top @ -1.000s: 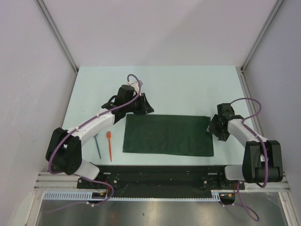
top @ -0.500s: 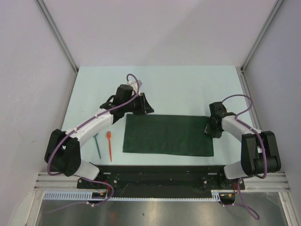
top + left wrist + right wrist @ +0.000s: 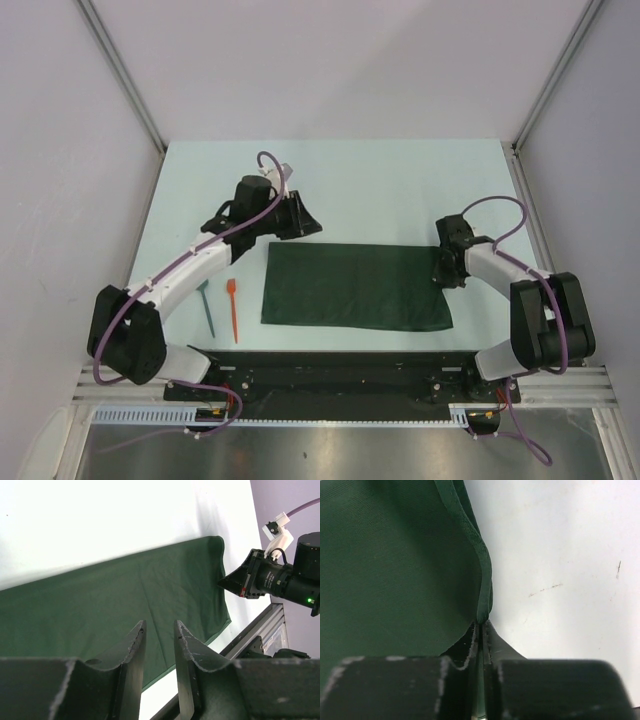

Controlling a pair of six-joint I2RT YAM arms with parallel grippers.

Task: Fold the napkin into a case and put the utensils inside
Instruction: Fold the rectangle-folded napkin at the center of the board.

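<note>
Clamping the right gripper (image 3: 481, 630) shut on the right-hand edge of the dark green soft cloth napkin (image 3: 355, 287), about midway along that edge, and pinching the doubled hem tightly between the fingers. Holding the left gripper (image 3: 159, 630) a little apart and empty, hovering just beyond the napkin's far left corner and seemingly touching nothing.

Leaving the napkin spread flat as a wide rectangle on the pale bench (image 3: 400, 180), toward the middle of its near edge, not yet narrowed into a case. Leaving the slender orange-red plastic utensil (image 3: 233, 310) and the slender teal-green plastic utensil (image 3: 206, 308) lying side by side toward the near left corner of the bench, just left of the napkin and clear of it.

Judging from this: working through the folding step, with the pouch unformed and the utensils untouched.

Next, probably calling for lifting the pinched edge and carrying it over the cloth toward the left, gripping both layers so as to avoid letting the hem slide open. Likely also calling for lowering the left gripper onto the far left corner, pinning it against dragging across the smooth bench.
</note>
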